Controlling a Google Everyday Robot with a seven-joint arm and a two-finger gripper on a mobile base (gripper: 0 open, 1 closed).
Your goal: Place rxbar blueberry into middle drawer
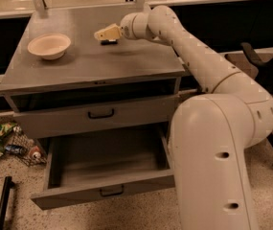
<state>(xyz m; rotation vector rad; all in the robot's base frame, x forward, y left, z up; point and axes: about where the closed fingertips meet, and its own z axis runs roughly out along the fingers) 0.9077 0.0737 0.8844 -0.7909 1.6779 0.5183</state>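
The gripper (101, 33) hangs low over the worktop (93, 63), close to the back edge and a little toward the back right corner, with the arm reaching in from over the right edge. Whether it is clenched or released cannot be told. The rxbar blueberry (109, 42) lies flat on the worktop right under the gripper, and only a dark sliver of it shows. A cream bowl (49, 45) stands well apart from it, near the left edge. Below the worktop, the upper drawer (136, 110) with the black handle is closed. Under that, the middle drawer (107, 152) is pulled out toward the front, its flat bottom bare.
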